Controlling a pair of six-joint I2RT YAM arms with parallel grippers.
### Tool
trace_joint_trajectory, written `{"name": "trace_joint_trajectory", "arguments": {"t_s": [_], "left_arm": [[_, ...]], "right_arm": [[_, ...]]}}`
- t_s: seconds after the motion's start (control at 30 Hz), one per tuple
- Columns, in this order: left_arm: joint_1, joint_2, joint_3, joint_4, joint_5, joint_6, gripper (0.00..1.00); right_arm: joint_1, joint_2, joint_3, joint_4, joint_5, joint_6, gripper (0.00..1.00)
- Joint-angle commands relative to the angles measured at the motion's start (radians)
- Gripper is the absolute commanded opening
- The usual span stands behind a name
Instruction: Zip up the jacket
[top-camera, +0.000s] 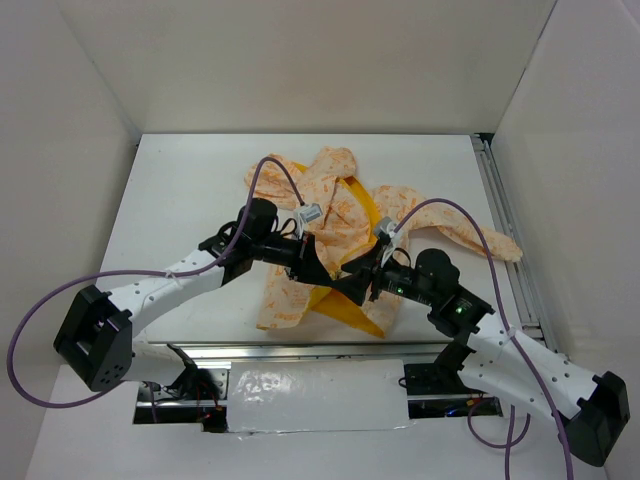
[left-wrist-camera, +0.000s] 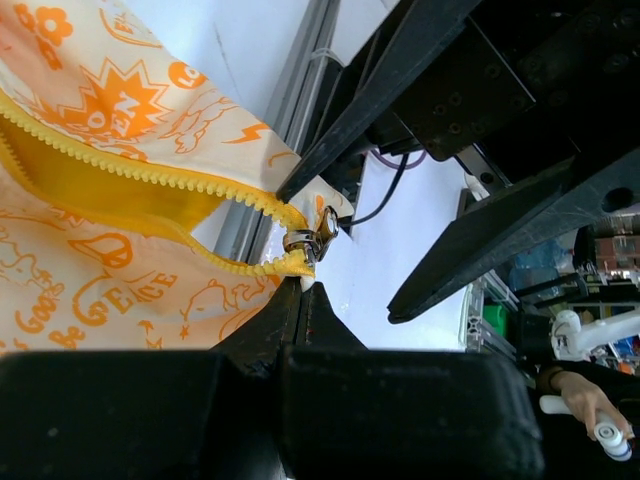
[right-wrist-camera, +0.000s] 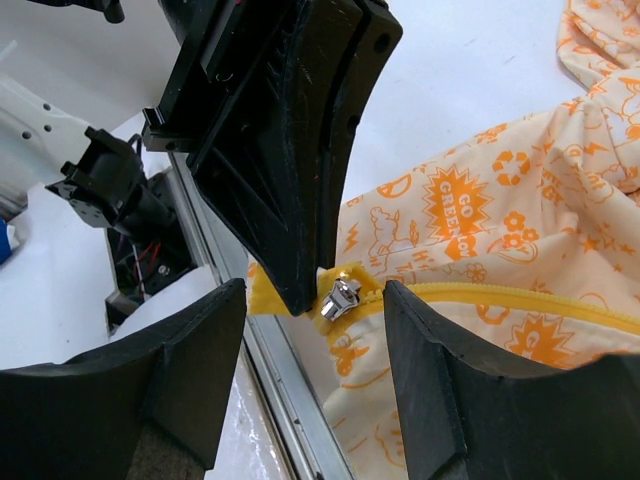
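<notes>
The jacket lies crumpled mid-table, cream with orange print; its yellow lining and zipper show near the front. My left gripper is shut on the bottom end of the yellow zipper strip, right below the silver slider; in the left wrist view the left gripper pinches the strip's white tip. My right gripper is open. In the right wrist view the right gripper has one finger on either side of the slider, not touching it. The jacket spreads to the right.
A metal rail runs along the table's near edge just below the grippers, and another rail runs down the right side. White walls enclose the table. The jacket's sleeve reaches toward the right rail.
</notes>
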Motion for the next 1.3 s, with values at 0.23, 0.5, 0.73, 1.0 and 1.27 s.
{"name": "trace_joint_trajectory", "arguments": {"t_s": [0.23,0.5,0.73,1.0,1.27], "left_arm": [[0.004,0.0,0.014,0.072,0.11,-0.015,0.0],[0.009,0.012,0.023,0.07,0.119,-0.03,0.0],[0.041,0.028,0.033,0.081,0.151,-0.067,0.0],[0.064,0.045,0.025,0.13,0.245,-0.087,0.0],[0.063,0.043,0.025,0.138,0.248,-0.084,0.0]], "right_arm": [[-0.004,0.022,-0.005,0.101,-0.029,0.004,0.6],[-0.006,0.025,-0.01,0.104,-0.035,0.008,0.45],[-0.005,0.024,-0.024,0.112,-0.043,0.019,0.37],[-0.004,0.045,-0.027,0.124,-0.052,0.028,0.37],[-0.004,0.056,-0.025,0.147,-0.046,0.036,0.14]]}}
